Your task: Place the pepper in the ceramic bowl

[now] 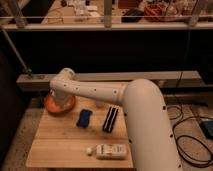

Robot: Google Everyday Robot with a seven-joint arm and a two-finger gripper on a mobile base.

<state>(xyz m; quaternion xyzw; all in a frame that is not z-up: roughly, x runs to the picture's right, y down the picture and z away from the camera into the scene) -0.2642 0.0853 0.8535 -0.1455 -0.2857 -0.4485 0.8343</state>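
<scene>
Camera view: the bowl point(50, 106) sits at the counter's point(57, 145) far left corner. The pincer point(60, 101) hangs down into it, and its grip cannot be told. The white arm point(100, 92) crosses above the counter. A blue pad point(84, 118) and a black striped block point(110, 120) lie mid-counter. A white bottle point(111, 151) lies lengthwise along the front edge, cap leftward, its label unreadable. Cables point(196, 146) lie on the floor to the right.
</scene>
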